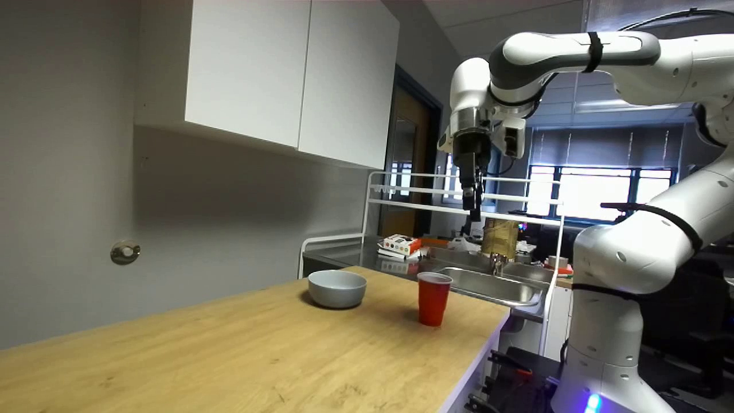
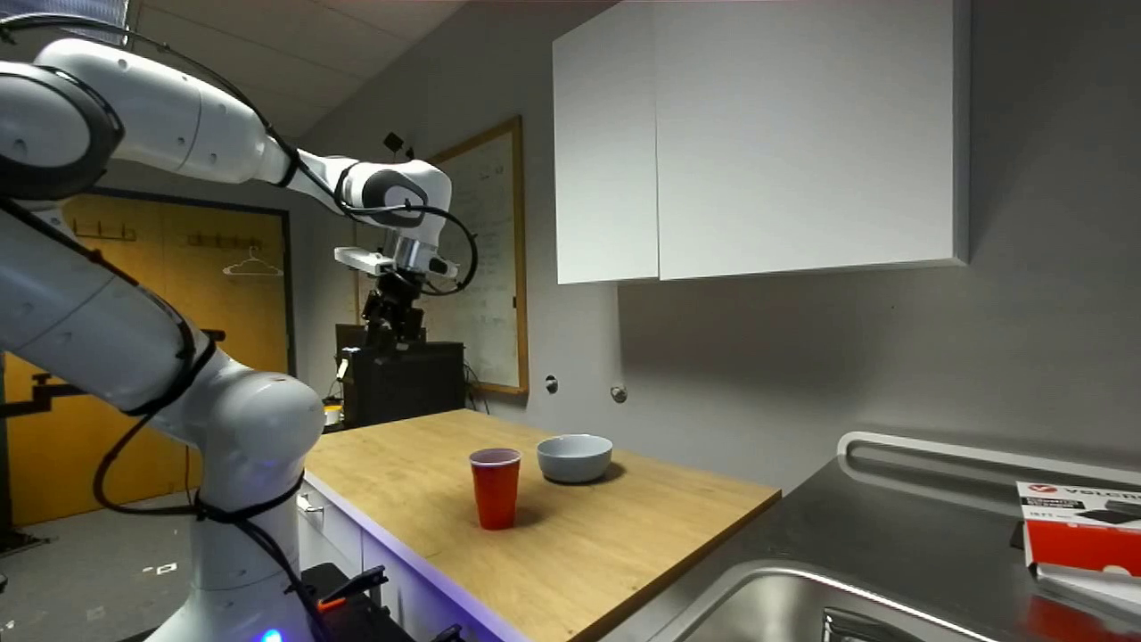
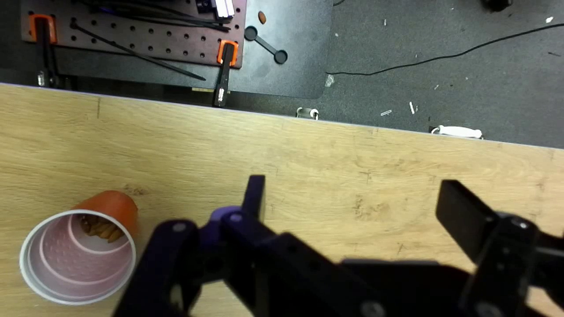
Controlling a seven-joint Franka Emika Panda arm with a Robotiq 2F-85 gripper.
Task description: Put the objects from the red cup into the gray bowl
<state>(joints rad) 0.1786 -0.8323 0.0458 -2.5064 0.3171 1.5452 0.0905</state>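
The red cup (image 1: 434, 300) stands upright on the wooden counter in both exterior views (image 2: 496, 495). In the wrist view the cup (image 3: 120, 208) is at the lower left, and several brown almond-like pieces (image 3: 105, 230) lie at its bottom. The gray bowl (image 1: 336, 289) stands near the wall beside the cup, also in an exterior view (image 2: 575, 460). It is out of the wrist view, and its inside is mostly hidden. My gripper (image 3: 352, 182) is open with nothing between its fingers. It points down, high above the counter and apart from the cup, in both exterior views (image 1: 472, 211) (image 2: 397, 339).
A white wall cabinet (image 1: 246, 74) hangs above the counter (image 1: 275, 344). A white rack frame (image 1: 367, 212) and a metal sink (image 1: 487, 287) stand past the counter's end. A box (image 2: 1083, 544) lies beside the sink. Orange-tipped clamps (image 3: 227, 55) sit by the front edge.
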